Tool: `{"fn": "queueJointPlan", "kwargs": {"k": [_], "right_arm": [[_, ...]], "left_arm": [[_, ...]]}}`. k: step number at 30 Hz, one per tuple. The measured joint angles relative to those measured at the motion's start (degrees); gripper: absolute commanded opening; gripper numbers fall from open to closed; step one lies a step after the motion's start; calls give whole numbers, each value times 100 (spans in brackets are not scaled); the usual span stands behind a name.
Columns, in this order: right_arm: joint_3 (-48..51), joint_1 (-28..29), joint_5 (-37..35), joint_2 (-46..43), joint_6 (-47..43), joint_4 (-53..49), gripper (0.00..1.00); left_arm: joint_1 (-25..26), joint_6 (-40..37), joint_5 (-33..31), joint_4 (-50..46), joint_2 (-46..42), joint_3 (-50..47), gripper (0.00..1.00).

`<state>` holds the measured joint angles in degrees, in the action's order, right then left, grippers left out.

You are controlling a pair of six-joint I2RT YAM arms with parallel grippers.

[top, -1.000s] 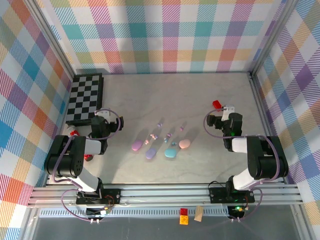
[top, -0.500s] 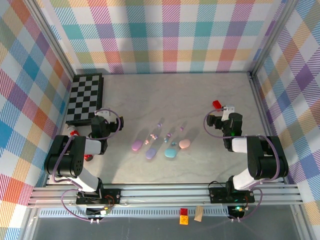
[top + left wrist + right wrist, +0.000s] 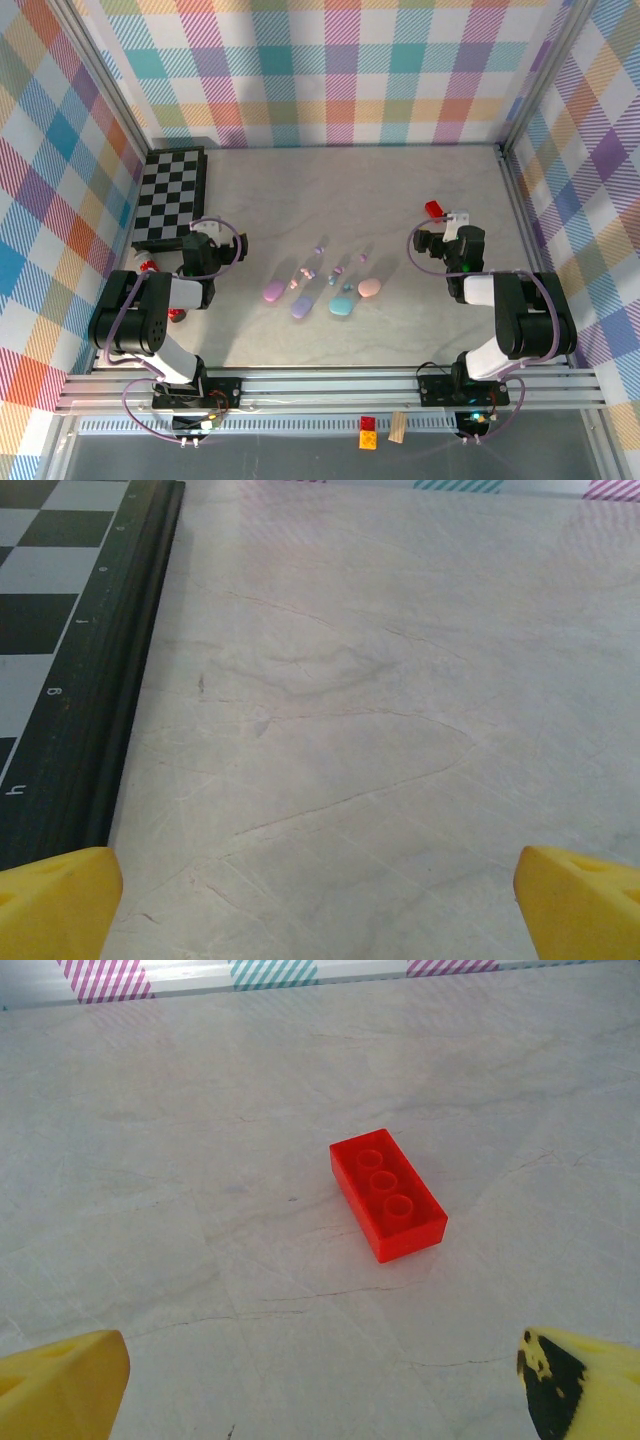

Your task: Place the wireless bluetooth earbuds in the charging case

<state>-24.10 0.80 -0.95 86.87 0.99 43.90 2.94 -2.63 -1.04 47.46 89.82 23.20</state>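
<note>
Well, from above, the earbuds [image 3: 321, 243] lie scattered mid-bench just behind the row of cases [image 3: 341, 305], between my arms and well apart from both; I judge nothing is started yet. At my left wrist, the left gripper [image 3: 320, 905] hangs released and empty over the bare bench [image 3: 400, 680], beside the chessboard [image 3: 60, 630]. At my right wrist, the right gripper [image 3: 320, 1380], equally released, faces the red block [image 3: 388, 1193]. Nothing has moved since a second ago.
</note>
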Motion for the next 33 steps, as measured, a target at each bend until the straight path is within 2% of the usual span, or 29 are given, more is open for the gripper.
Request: {"fn": "queueJointPlan", "kwargs": {"k": [5,8,12,18,21,26,31,33], "right_arm": [[11,0,22,-752,-11,-404,99],[2,4,55,-1390,-17,-785,99],[-114,109,127,-2072,55,-1497,99],[-367,273,514,-3053,688,-2640,99],[-376,348,826,-3552,1200,-3246,99],[-376,695,1233,-4245,1768,-4229,99],[-376,1115,1569,-4529,2031,-5193,99],[-376,1235,1685,-4586,2138,-5508,99]], "left_arm": [[118,-107,9,-623,-691,4,100],[424,-343,-61,-1062,-1469,57,100],[1110,-632,-203,-1740,-2253,367,100],[2275,-743,-356,-3034,-2697,1029,100],[2942,-555,-549,-3847,-2758,1335,100],[3934,216,-1051,-5519,-2717,1904,100],[4631,1008,-1344,-6686,-2441,2022,100],[4885,1255,-1377,-7097,-2184,2103,97]]}}
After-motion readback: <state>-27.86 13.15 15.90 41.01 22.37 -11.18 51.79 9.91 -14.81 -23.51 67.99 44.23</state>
